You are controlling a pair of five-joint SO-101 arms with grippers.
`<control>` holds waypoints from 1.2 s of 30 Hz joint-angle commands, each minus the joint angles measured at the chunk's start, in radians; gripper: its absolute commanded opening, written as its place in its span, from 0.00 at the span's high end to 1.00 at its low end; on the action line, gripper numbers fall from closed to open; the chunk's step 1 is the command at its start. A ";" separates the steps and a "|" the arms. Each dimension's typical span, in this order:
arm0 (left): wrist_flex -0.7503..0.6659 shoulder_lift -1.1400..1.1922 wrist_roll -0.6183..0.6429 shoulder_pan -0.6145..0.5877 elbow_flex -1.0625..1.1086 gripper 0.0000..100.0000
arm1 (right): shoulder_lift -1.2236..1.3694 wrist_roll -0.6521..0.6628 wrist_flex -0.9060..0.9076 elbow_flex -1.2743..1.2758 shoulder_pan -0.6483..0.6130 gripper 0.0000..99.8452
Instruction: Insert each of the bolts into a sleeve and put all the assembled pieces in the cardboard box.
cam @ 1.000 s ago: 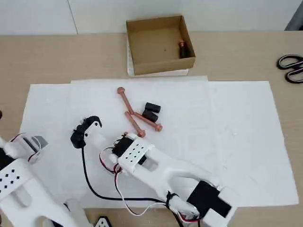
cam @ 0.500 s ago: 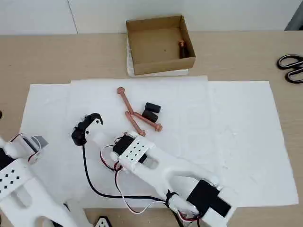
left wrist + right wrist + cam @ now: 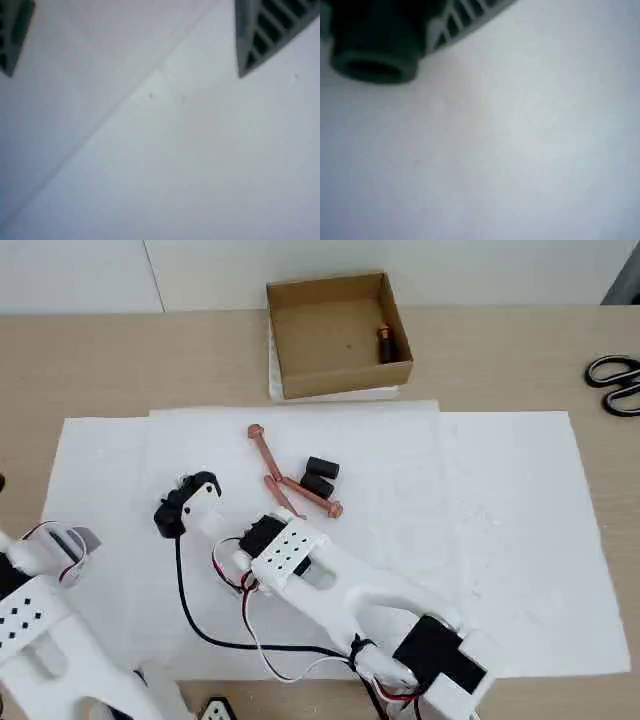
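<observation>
Copper-coloured bolts point(image 3: 312, 496), three of them, lie loose just left of centre in the high view on a white paper sheet point(image 3: 500, 520) that covers most of the wooden tabletop point(image 3: 120, 360). One bolt lies toward the upper left of the cluster. The other two spread apart lower down, and the end of one is hidden under the right arm point(image 3: 340, 590). Two black loose sleeves point(image 3: 320, 476) sit just beside each other at the right of the bolts, the lower one touching a bolt. The cardboard box point(image 3: 285, 335) rests at top centre, beyond the paper's far edge, with one assembled piece point(image 3: 385, 343) lying against its right wall. The right arm stretches from the lower right corner diagonally up to left of centre. There the right claw point(image 3: 186, 504) is closed around a black sleeve point(image 3: 372, 60), over bare paper and well apart from the cluster. In the right wrist view the sleeve's hollow end shows at upper left, beside a ribbed grey finger point(image 3: 465, 17). The left arm point(image 3: 30, 625) occupies the lower left corner. The left claw point(image 3: 125, 70) stands wide, its two grey tips far apart over the paper, gripping nothing. A pair of scissors point(image 3: 615, 383) lies at the right edge on bare wood.
</observation>
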 commanded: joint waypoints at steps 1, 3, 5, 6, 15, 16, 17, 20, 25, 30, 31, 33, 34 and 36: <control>0.006 -0.003 0.006 -0.003 -0.041 0.73 | -0.015 0.006 0.111 -0.155 0.013 1.00; 0.005 -0.003 0.006 -0.002 -0.039 0.73 | -0.015 0.006 0.209 -0.265 0.013 1.00; 0.005 -0.003 0.005 -0.002 -0.039 0.73 | -0.015 0.006 0.308 -0.390 0.013 1.00; 0.005 -0.003 0.005 -0.002 -0.039 0.73 | -0.015 0.006 0.357 -0.451 0.015 1.00; 0.003 0.003 -0.002 -0.003 -0.038 0.73 | -0.005 -0.040 0.641 -0.842 0.341 1.00; 0.003 0.003 -0.009 -0.003 -0.036 0.73 | -0.005 -0.055 0.653 -0.847 0.407 1.00; 0.000 0.002 -0.031 -0.003 -0.031 0.73 | -0.005 -0.068 0.664 -0.847 0.472 1.00; -0.011 0.000 -0.135 0.000 -0.021 0.73 | -0.004 -0.094 0.705 -0.845 0.633 1.00; -0.009 0.000 -0.259 0.077 -0.045 0.73 | -0.004 -0.091 0.737 -0.815 0.756 1.00; -0.032 0.006 -0.287 0.295 -0.081 0.73 | 0.039 -0.094 0.704 -0.701 0.760 1.00; -0.040 0.006 -0.269 0.351 -0.085 0.73 | 0.058 -0.094 0.694 -0.690 0.759 1.00; -0.057 0.009 -0.218 0.437 -0.104 0.73 | 0.104 -0.095 0.687 -0.680 0.762 1.00; -0.061 0.014 -0.201 0.473 -0.113 0.73 | 0.127 -0.095 0.687 -0.680 0.763 1.00; -0.071 0.051 -0.176 0.526 -0.133 0.73 | 0.168 -0.095 0.687 -0.680 0.763 1.00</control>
